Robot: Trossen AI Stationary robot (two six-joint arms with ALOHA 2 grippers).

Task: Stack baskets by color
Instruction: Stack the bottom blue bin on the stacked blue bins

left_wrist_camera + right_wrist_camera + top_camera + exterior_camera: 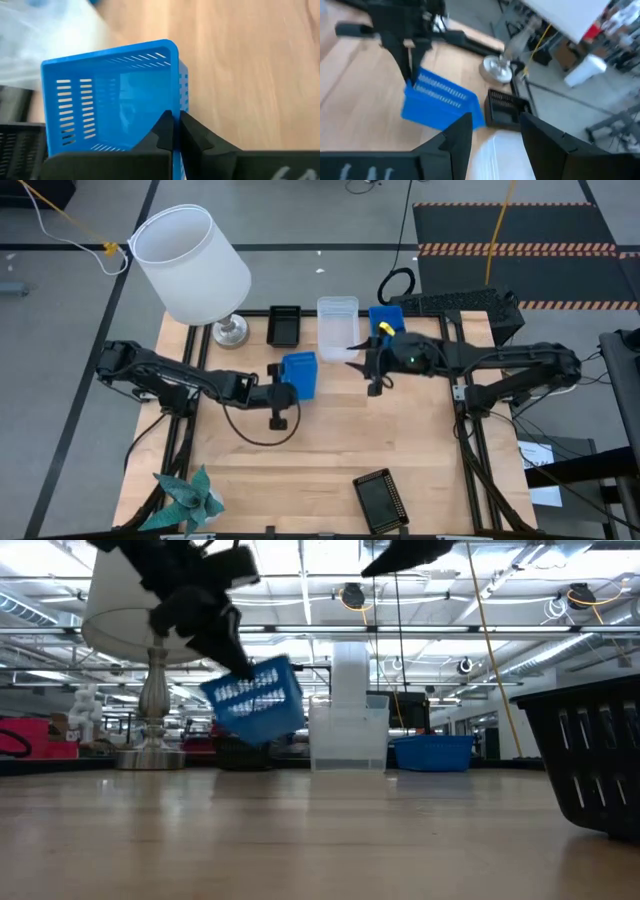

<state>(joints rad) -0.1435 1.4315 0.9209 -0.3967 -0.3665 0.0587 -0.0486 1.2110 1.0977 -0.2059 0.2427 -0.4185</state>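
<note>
Left claw: pinched on blue basket rim, lifted and tilted beside the lamp.
Right claw: wide, empty, over clear baskets.
Risk: thin rim grip; basket may swing or slip.

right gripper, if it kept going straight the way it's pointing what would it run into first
Probably the black basket or the lamp: in the right wrist view they sit roughly ahead of the open right gripper. The blue basket that the left gripper holds lies slightly off line. Depth is hard to judge.
</note>
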